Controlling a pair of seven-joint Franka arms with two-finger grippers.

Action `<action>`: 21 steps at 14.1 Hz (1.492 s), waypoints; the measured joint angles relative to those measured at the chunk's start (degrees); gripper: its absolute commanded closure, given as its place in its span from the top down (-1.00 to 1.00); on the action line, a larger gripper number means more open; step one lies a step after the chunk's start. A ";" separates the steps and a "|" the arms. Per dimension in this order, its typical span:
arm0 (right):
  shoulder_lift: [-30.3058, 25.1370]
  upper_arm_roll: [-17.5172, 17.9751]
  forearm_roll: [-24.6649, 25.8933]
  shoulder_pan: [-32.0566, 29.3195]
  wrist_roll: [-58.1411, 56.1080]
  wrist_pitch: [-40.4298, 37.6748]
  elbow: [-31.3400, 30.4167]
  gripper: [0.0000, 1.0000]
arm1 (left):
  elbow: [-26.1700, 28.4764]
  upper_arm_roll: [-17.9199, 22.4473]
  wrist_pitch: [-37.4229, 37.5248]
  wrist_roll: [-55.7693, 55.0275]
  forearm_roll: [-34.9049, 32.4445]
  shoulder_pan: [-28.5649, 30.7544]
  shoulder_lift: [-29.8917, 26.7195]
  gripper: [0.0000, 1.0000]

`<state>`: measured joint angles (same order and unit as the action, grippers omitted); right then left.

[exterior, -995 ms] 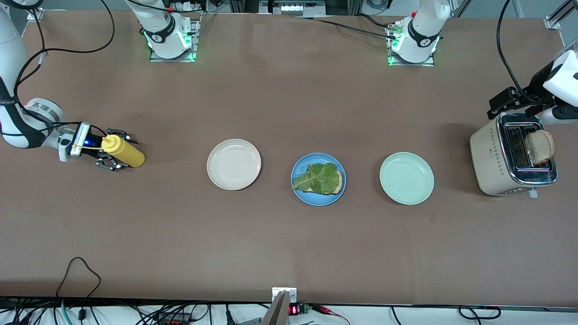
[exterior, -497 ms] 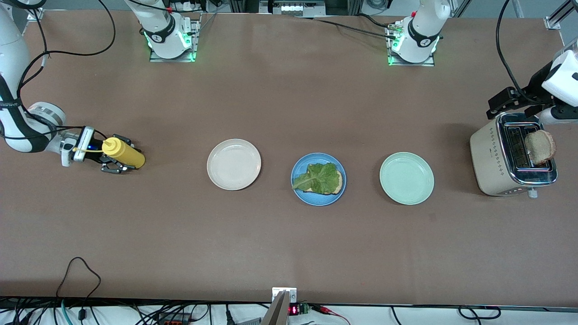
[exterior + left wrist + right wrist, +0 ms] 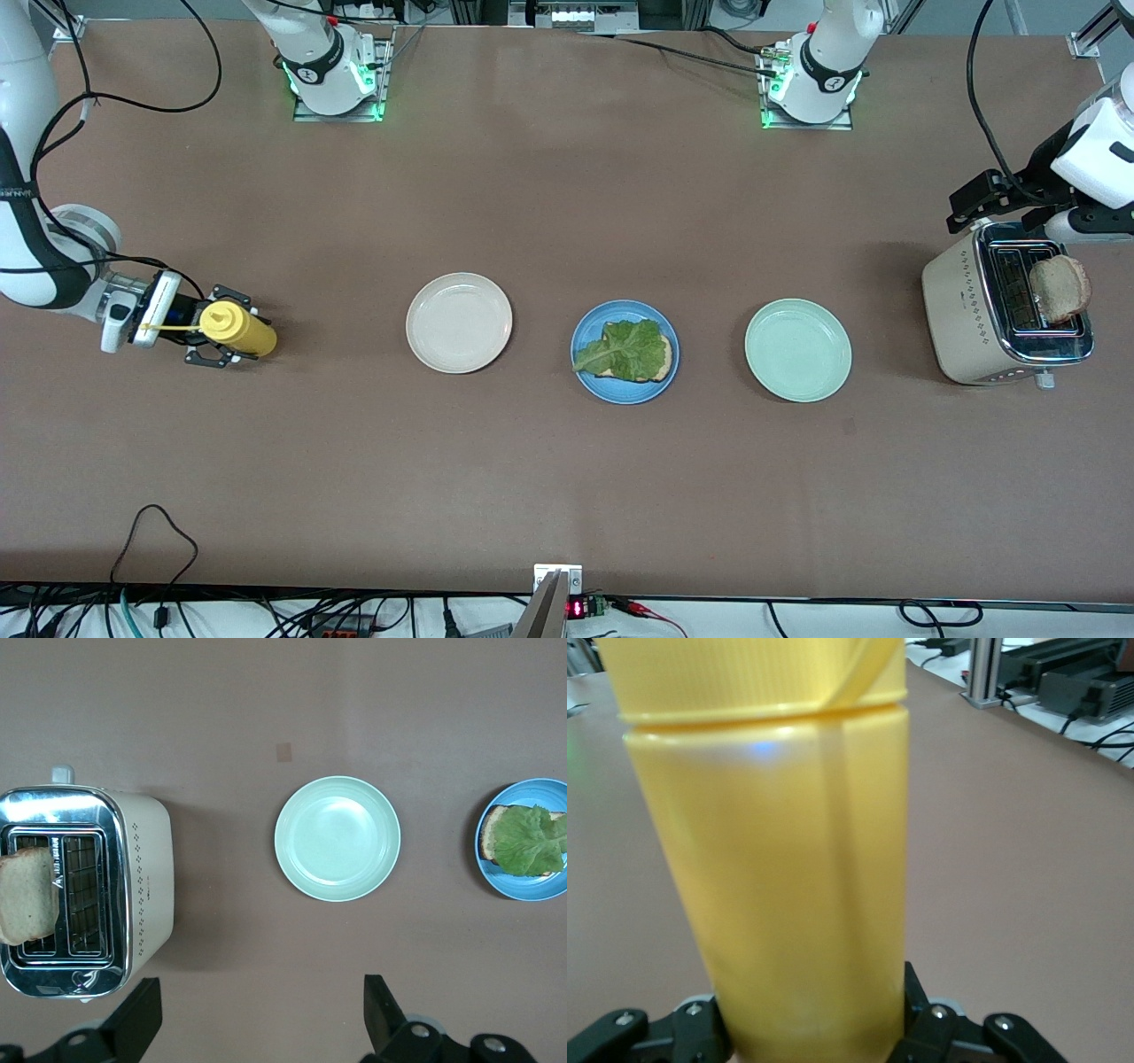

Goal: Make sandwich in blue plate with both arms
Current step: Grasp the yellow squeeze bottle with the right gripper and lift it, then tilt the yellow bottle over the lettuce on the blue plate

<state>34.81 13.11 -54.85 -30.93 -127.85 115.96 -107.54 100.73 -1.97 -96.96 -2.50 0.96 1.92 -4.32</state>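
The blue plate lies mid-table with one bread slice on it and a green lettuce leaf on top. A second bread slice sticks out of a cream toaster at the left arm's end. My left gripper hangs open and empty over the table beside the toaster. The left wrist view shows the toaster, its slice, the blue plate and the lettuce. My right gripper is shut on a yellow squeeze bottle at the right arm's end; the bottle fills the right wrist view.
A cream-white plate lies beside the blue plate toward the right arm's end. A pale mint-green plate lies between the blue plate and the toaster and also shows in the left wrist view. Cables hang over the table's front edge.
My right gripper has carried the yellow bottle a little toward the front camera and tipped it more upright. My left gripper has hardly moved.
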 measured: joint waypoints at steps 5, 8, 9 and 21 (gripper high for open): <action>-11.77 0.31 10.94 12.31 25.36 5.86 0.23 -1.00 | -0.05 0.02 -0.14 0.00 0.00 0.00 -0.03 1.00; -15.62 0.38 18.48 19.03 40.87 7.68 0.28 -1.00 | -0.05 0.02 -0.58 0.00 0.00 0.00 -0.03 1.00; -16.34 0.40 21.24 21.50 45.87 8.42 0.76 -1.00 | -0.05 0.02 -0.70 0.00 0.00 0.00 -0.03 1.00; -13.21 0.51 62.56 49.92 98.96 9.41 4.48 -1.00 | -0.03 -0.05 -1.15 0.00 0.00 -0.08 0.02 1.00</action>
<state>21.60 13.62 7.72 18.99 -28.89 125.37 -103.06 100.69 -2.02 -98.11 -2.50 0.96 1.84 -4.30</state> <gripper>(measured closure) 0.335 0.000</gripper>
